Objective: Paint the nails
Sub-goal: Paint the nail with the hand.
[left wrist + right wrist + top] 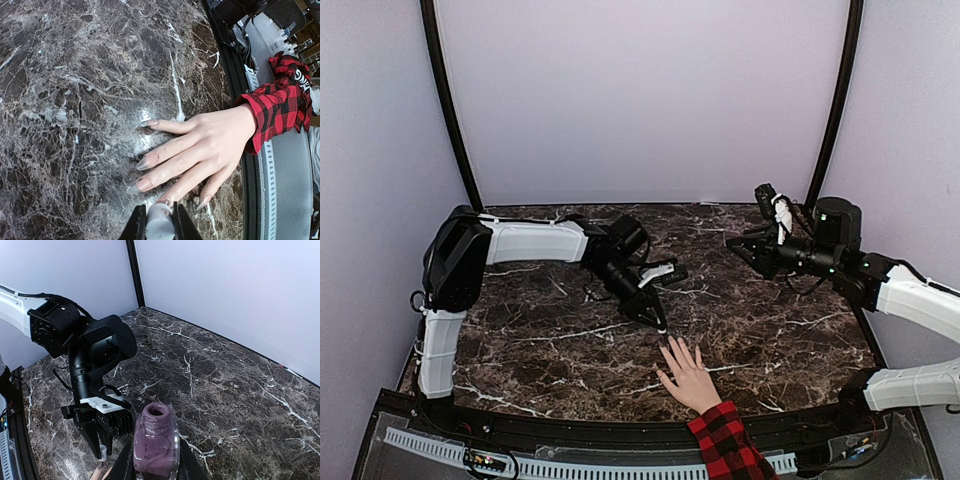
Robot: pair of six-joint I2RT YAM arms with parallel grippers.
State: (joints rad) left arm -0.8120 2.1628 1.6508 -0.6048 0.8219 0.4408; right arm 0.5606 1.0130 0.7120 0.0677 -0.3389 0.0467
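Note:
A light-skinned hand (688, 375) with a red-and-black plaid sleeve (725, 440) lies flat at the near edge of the marble table (770, 320). In the left wrist view the hand (210, 145) shows long pale nails (148, 161), fingers spread. My left gripper (658, 322) is shut on a white polish cap (160, 225) and hangs just over a fingertip (165, 201); the brush tip is hidden. My right gripper (740, 245) is raised at the right, shut on an open purple polish bottle (156, 440), upright. The left gripper also shows in the right wrist view (102, 442).
Black frame poles (445, 100) and pale walls enclose the table at the back and sides. A black rim with a white perforated strip (620, 468) runs along the near edge under the sleeve. The left arm (535, 240) stretches across the table's middle.

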